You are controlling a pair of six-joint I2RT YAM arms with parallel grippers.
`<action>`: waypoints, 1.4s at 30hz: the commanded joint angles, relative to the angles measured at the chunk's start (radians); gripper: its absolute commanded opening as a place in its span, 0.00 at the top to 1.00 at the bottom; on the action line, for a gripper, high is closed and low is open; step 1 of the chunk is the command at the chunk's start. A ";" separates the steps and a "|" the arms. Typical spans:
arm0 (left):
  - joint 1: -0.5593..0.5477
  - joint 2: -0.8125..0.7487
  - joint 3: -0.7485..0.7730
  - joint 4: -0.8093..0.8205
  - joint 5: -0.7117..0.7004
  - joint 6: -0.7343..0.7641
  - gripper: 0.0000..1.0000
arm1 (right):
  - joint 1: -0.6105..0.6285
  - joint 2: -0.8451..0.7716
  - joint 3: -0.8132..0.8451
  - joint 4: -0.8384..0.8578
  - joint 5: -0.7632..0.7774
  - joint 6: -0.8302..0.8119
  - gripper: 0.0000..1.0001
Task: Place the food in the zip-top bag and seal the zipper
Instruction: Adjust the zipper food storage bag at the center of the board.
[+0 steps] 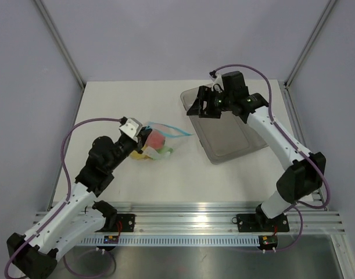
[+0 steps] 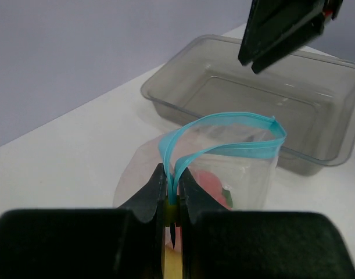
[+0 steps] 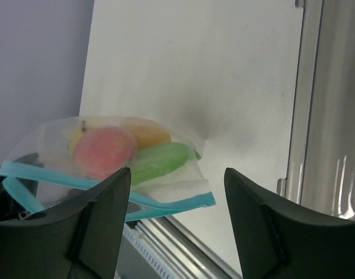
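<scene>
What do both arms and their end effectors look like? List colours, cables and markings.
The left arm and right arm match: white link shells, black joints, a purple cable looping alongside each. The left end effector and right end effector have black, wedge-shaped fingers. A white block sits at the left wrist.
</scene>
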 commanded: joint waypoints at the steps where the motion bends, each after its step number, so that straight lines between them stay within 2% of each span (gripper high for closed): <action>1: 0.032 0.061 0.104 -0.052 0.299 0.032 1.00 | -0.003 -0.140 0.006 -0.021 0.026 -0.236 0.27; 4: 0.068 0.107 0.146 -0.074 0.412 0.035 1.00 | -0.002 -0.182 0.001 -0.035 0.001 -0.400 0.28; 7: 0.085 0.152 0.196 -0.127 0.478 0.053 1.00 | 0.003 -0.217 -0.043 -0.022 -0.093 -0.586 0.31; 9: 0.089 0.175 0.222 -0.172 0.511 0.076 1.00 | 0.038 -0.287 -0.138 0.061 -0.096 -0.699 0.28; 10: 0.091 0.187 0.230 -0.181 0.529 0.081 1.00 | 0.053 -0.313 -0.173 0.133 -0.092 -0.735 0.23; 12: 0.097 0.203 0.253 -0.202 0.537 0.087 1.00 | 0.098 -0.370 -0.253 0.187 -0.101 -0.807 0.18; 14: 0.108 0.221 0.273 -0.219 0.554 0.086 1.00 | 0.124 -0.383 -0.275 0.216 -0.130 -0.835 0.15; 20: 0.120 0.244 0.290 -0.241 0.578 0.085 1.00 | 0.207 -0.363 -0.272 0.224 -0.101 -0.896 0.14; 24: 0.121 0.246 0.293 -0.245 0.582 0.086 1.00 | 0.227 -0.335 -0.229 0.190 -0.108 -0.934 0.13; 28: 0.121 0.256 0.310 -0.268 0.578 0.090 1.00 | 0.241 -0.288 -0.152 0.099 -0.196 -0.947 0.11; 36: 0.121 0.250 0.302 -0.259 0.585 0.090 1.00 | 0.307 -0.191 -0.105 0.069 -0.131 -0.985 0.10; 40: 0.120 0.247 0.302 -0.265 0.578 0.093 1.00 | 0.314 -0.148 -0.060 0.020 -0.138 -0.993 0.14; 42: 0.121 0.249 0.307 -0.267 0.581 0.093 1.00 | 0.323 -0.142 -0.060 0.015 -0.133 -0.994 0.21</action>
